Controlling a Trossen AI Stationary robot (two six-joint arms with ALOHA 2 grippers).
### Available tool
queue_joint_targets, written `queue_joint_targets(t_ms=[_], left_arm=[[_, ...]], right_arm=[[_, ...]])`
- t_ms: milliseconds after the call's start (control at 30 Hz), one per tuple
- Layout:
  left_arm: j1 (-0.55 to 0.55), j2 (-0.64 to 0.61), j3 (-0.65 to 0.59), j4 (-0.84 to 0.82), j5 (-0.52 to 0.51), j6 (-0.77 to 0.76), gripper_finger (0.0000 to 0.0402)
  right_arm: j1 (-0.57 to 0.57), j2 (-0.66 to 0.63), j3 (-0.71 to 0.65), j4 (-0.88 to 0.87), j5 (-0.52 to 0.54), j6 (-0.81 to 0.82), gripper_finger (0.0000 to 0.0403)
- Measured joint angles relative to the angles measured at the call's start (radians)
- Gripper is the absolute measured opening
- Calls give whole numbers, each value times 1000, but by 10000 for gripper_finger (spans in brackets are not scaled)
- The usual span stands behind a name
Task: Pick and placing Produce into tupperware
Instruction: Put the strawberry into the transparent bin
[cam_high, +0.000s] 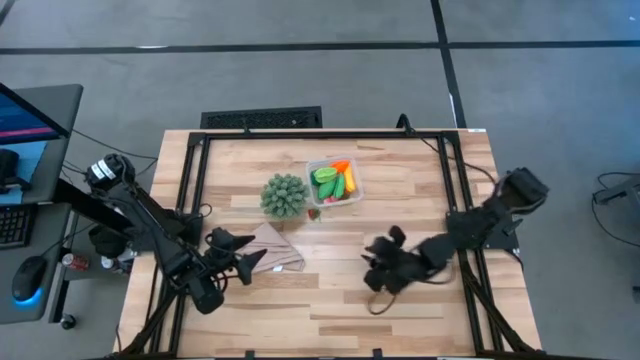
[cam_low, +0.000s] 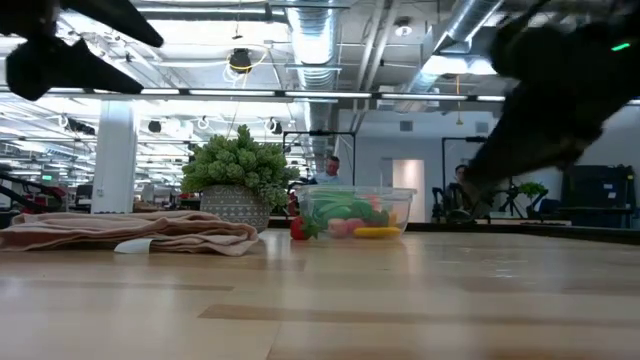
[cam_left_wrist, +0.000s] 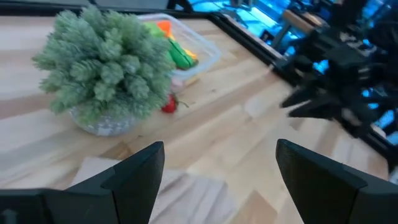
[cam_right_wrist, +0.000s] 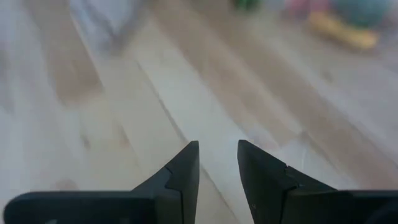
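- I see that most of the toy produce (cam_high: 335, 181) lies already inside the clear plastic container (cam_high: 352, 197): green pieces, an orange carrot and something yellow.
- One small red strawberry (cam_left_wrist: 169, 105) is left on the wooden table (cam_high: 400, 310), touching or almost touching the container wall, between the container and the spiky green ball (cam_high: 284, 195).
- I judge the task nearly finished; only this strawberry is left, as far as I can see.
- My left gripper (cam_high: 243, 256) hangs over the tan folded cloth (cam_high: 278, 252), on the near side of the ball, fingers wide apart and empty.
- My right gripper (cam_high: 375, 265) is moving well apart from the container, fingers almost together, holding nothing.
- The container is square with rounded corners; the cloth looks soft.
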Motion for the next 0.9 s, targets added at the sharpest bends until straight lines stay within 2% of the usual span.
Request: queue_joint_targets(t_ms=[100, 167, 200, 333, 433, 533, 633, 700, 800, 900], left_arm=[[38, 0, 0, -3, -1, -5, 300], [61, 0, 0, -2, -1, -5, 300], [71, 0, 0, 0, 5, 2, 300], [97, 0, 0, 6, 15, 40, 300], [104, 0, 0, 3, 21, 88, 300], [104, 0, 0, -10, 25, 127, 300], [103, 0, 0, -13, 30, 141, 300], [102, 0, 0, -22, 36, 183, 300], [101, 0, 0, -55, 36, 220, 300], [101, -2, 0, -106, 29, 210, 300]], right_arm=[[92, -64, -153, 291, 248, 50, 102], [121, -66, -246, 465, 355, 86, 102], [122, -57, -284, 527, 375, 106, 102], [74, 6, -372, 665, 318, 207, 102], [15, 56, -372, 766, 264, 195, 102], [-60, 109, -331, 900, 236, 135, 102], [-140, 169, -255, 989, 165, -64, 102], [-196, 212, -176, 987, 101, -172, 102], [-266, 284, -60, 922, 37, -241, 102], [-316, 348, 51, 830, 28, -271, 102]])
